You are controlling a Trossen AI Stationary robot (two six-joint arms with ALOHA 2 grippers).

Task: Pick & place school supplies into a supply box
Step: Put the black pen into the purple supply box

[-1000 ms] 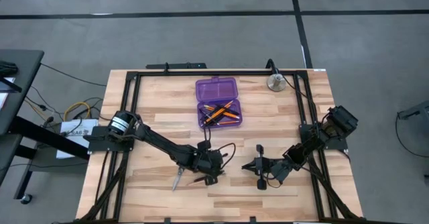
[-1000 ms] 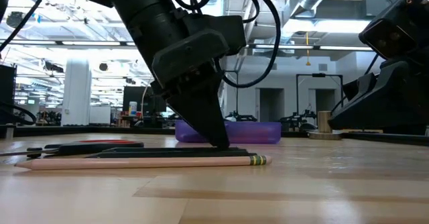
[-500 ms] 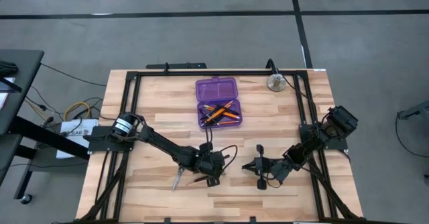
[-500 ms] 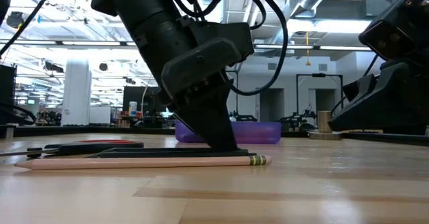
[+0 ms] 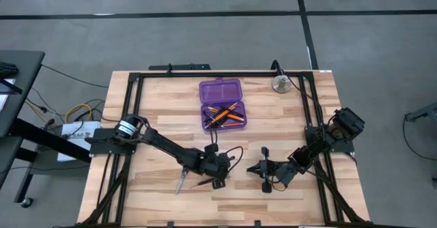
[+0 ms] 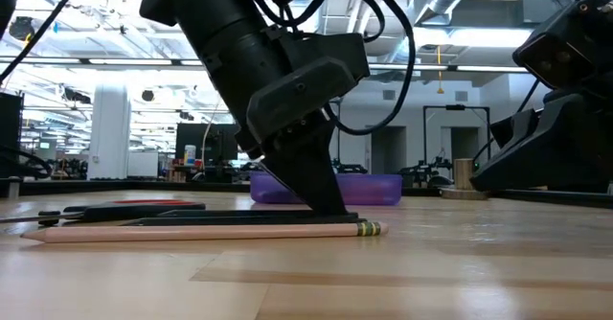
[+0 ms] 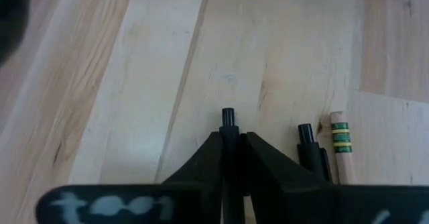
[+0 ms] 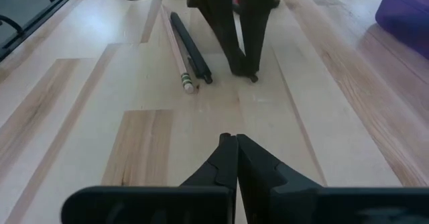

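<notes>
The supply box (image 5: 203, 119), translucent purple, lies open at the table's far middle with orange pencils (image 5: 224, 113) inside; its lid (image 5: 220, 90) lies flat behind it. On the near part of the table lie two black pens, a pencil (image 6: 201, 230) and the scissors (image 6: 124, 206). My left gripper (image 7: 230, 140) is down at the table, shut on one black pen (image 7: 228, 117). The other pen (image 7: 308, 143) and the pencil's eraser end (image 7: 340, 140) lie just beside it. My right gripper (image 8: 231, 140) rests shut a little to the right, holding nothing. My left gripper pinches the black pen between its two fingers close to the pen's right end (image 7: 229, 125), whose tip pokes out just past the fingertips. The fingers (image 6: 330, 200) slant down from the table's left, in line with the pen. The pen lies flat on the table.
A round silver disc (image 5: 280, 84) stands at the far right. A black frame (image 5: 136, 78) runs around the table's edges. Bare wood lies between the two grippers and between them and the box.
My left gripper has sunk a little onto the table at the pen's right end and shifted slightly toward the table's right edge. The pens, pencil and scissors lie where they were.
</notes>
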